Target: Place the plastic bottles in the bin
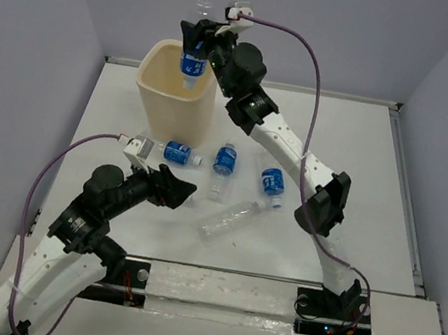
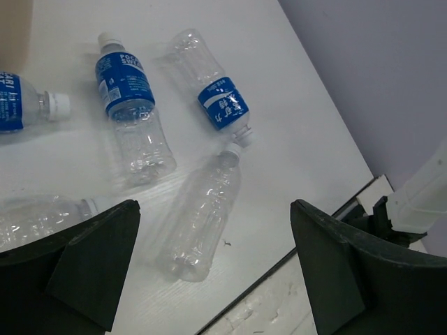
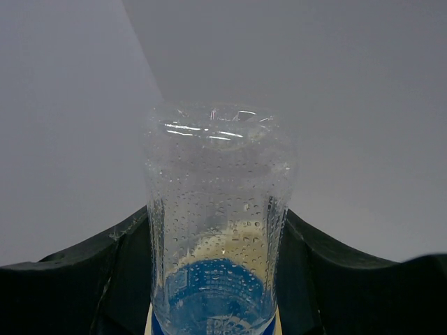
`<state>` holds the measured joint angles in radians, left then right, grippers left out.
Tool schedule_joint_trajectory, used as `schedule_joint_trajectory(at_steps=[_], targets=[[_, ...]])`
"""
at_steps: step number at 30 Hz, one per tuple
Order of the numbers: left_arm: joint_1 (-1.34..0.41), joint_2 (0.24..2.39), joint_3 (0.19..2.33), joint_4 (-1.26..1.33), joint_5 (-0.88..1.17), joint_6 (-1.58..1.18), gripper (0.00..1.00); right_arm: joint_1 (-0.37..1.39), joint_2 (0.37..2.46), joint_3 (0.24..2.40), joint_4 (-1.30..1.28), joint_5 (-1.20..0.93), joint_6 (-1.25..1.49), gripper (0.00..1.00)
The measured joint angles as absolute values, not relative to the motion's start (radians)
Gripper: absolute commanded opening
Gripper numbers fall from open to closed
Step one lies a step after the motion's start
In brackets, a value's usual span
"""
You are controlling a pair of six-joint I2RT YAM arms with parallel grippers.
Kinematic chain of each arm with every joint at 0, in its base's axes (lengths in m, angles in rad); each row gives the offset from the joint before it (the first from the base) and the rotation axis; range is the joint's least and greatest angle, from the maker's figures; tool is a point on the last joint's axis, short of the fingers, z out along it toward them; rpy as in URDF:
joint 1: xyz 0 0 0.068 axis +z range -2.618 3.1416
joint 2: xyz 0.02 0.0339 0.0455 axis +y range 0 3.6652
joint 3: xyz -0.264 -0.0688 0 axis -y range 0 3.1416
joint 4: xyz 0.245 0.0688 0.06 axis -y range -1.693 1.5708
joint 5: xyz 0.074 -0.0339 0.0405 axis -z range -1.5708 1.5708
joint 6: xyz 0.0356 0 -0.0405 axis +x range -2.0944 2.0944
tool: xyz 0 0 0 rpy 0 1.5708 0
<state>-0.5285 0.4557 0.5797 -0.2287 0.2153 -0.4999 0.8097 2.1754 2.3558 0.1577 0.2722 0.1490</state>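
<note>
Wrist up high on my right side: that arm is stretched long across the table. Its elbow is bent over the right half, and the forearm slants away to the back-left until my right claw hangs above the bin. The right claw is clamped tight on the blue-labelled bottle, one finger on each side of its body. The bottle hangs upside down, clear base on top, neck pointing down over the bin's mouth. Whether the neck is below the rim, I cannot tell. From my right wrist I see droplets inside its clear base, against the grey wall.

Over to the left arm: it is folded close to its base, forearm angling forward and to the right. My left claw hovers low above the table, fingers spread wide, gripping nothing.

Below and beyond it, bottles lie on their sides. The left-most bottle is near the foot of the bin. The middle bottle and the right-hand bottle are further right, all three blue-labelled. The label-less bottle lies nearest me, its cap just beside the right-hand bottle's cap, and in my left wrist view it sits between my fingertips. One more clear body, the half-hidden bottle, peeks out beside my finger.
</note>
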Motion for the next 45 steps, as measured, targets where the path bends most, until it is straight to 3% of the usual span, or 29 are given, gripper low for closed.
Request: schedule_joint_trajectory(at_steps=[8,10,11,14,21,27,33,38,45], targets=[[-0.531,0.453,0.579,-0.237,0.266,-0.54,0.99,0.826,2.435,2.606,0.431,0.265,0.071,0.53],[-0.533,0.463,0.578,-0.236,0.273,-0.541,0.99,0.822,2.473,2.614,0.463,0.264,0.067,0.62],[-0.535,0.467,0.579,-0.237,0.274,-0.542,0.99,0.818,2.485,2.614,0.468,0.263,0.067,0.76],[-0.537,0.479,0.579,-0.237,0.279,-0.542,0.99,0.807,2.533,2.609,0.469,0.249,0.075,0.98],[-0.542,0.55,0.579,-0.22,0.28,-0.525,0.99,0.789,2.503,2.519,0.392,0.17,0.075,1.0],[-0.678,0.701,0.622,-0.185,0.21,-0.475,0.99,0.78,2.16,2.178,0.292,0.118,0.083,0.98],[-0.991,0.939,0.741,-0.153,0.002,-0.418,0.99,0.65,1.541,1.641,0.224,0.075,0.185,0.96],[-1.11,1.113,0.81,-0.142,-0.1,-0.363,0.99,0.499,1.135,1.229,0.204,0.108,0.289,0.96],[-1.151,1.373,0.904,-0.112,-0.198,-0.274,0.99,0.507,0.912,0.946,0.046,0.125,0.347,0.98]])
